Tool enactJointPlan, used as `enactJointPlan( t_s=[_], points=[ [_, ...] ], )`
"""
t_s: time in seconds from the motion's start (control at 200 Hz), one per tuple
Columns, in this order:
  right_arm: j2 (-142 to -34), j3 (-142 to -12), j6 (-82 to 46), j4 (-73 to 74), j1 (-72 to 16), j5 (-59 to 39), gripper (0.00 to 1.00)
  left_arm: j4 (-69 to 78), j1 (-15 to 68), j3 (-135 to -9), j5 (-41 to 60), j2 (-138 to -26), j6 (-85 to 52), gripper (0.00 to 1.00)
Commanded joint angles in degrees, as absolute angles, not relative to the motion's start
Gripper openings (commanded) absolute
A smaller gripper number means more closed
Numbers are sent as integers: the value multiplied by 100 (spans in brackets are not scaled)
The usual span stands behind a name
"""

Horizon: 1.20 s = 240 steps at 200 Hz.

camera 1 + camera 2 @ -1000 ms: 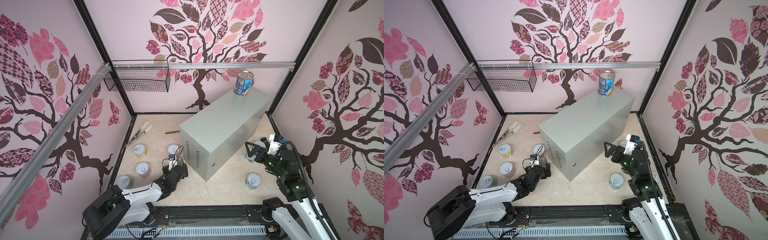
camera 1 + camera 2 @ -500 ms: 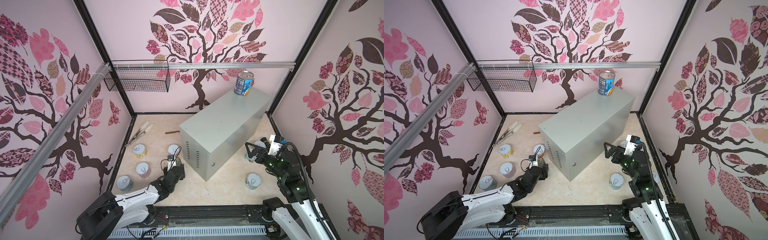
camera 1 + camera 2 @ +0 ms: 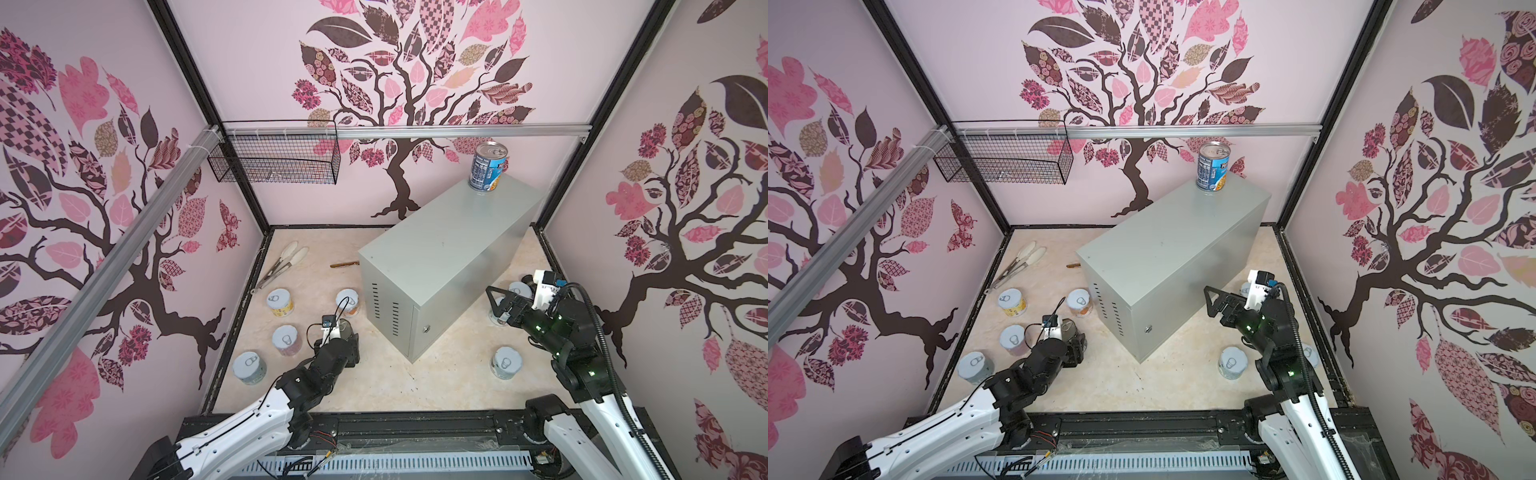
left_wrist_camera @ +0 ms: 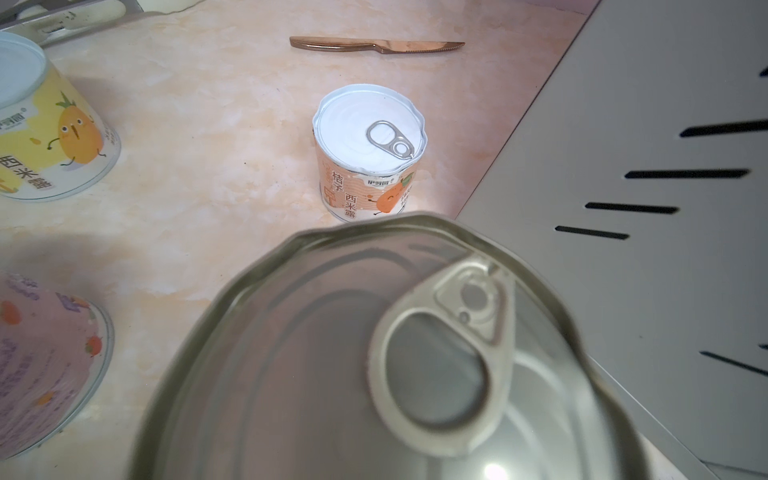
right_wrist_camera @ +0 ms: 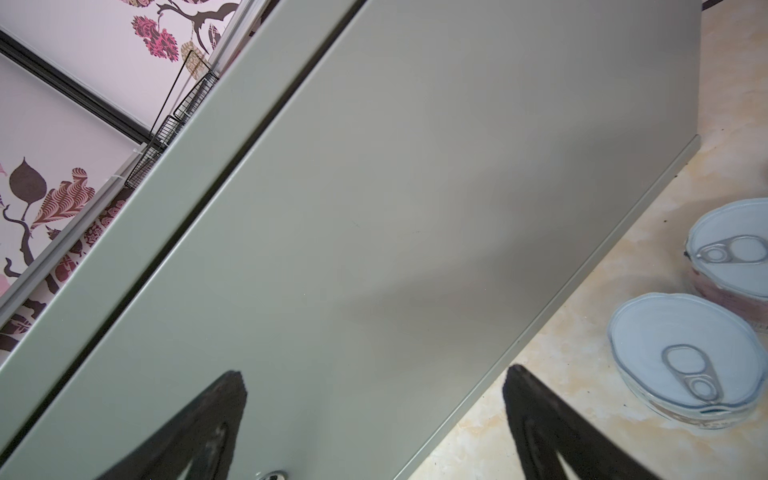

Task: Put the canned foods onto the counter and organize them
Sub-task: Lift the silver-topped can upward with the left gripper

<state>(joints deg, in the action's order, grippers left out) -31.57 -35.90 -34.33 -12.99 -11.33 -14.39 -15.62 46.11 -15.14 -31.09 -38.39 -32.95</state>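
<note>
One tall dark can (image 4: 395,353) sits clasped in the left hand (image 3: 347,334) just beside the grey cabinet table (image 3: 436,249), the right hand (image 5: 376,372) gaping empty (a blue can (image 3: 486,168) already tops that table), and this stiff, probably heavy, slick cylinder wants squeezing mid-wall.

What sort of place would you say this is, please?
Probably a robot test cell dressed as a kitchen corner: two robot arms mounted at the front, tree-patterned wallpaper inside a black frame, and cans, tongs and a knife on the floor beside a grey metal cabinet.
</note>
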Motion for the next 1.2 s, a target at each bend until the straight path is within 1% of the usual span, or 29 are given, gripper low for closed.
enactJointPlan(
  t_s=[0.0, 0.22, 0.435, 0.555, 0.995, 1.195],
  points=[
    [-3164, -3532, -3468, -1154, -1160, -1579, 100, -1799, 4605, -2355, -3163, -3369, -3273, 56],
    [-3219, -3478, -3497, -1118, -1160, -1661, 100, -2706, 4606, -3366, -2865, -3037, -3077, 56],
    [-3443, -3506, -3434, -1038, -1166, -1694, 100, -3663, 4608, -4691, -2420, -3312, -2655, 55],
    [-3502, -3497, -3437, -977, -1160, -1727, 100, -3909, 4614, -5338, -2339, -3397, -2296, 54],
    [-3459, -3650, -3347, -949, -1160, -1902, 100, -5467, 4614, -8254, -1376, -4767, -1245, 55],
    [-3302, -3563, -3289, -932, -1165, -1951, 100, -5838, 4614, -9261, -869, -5320, -931, 54]
  ],
)
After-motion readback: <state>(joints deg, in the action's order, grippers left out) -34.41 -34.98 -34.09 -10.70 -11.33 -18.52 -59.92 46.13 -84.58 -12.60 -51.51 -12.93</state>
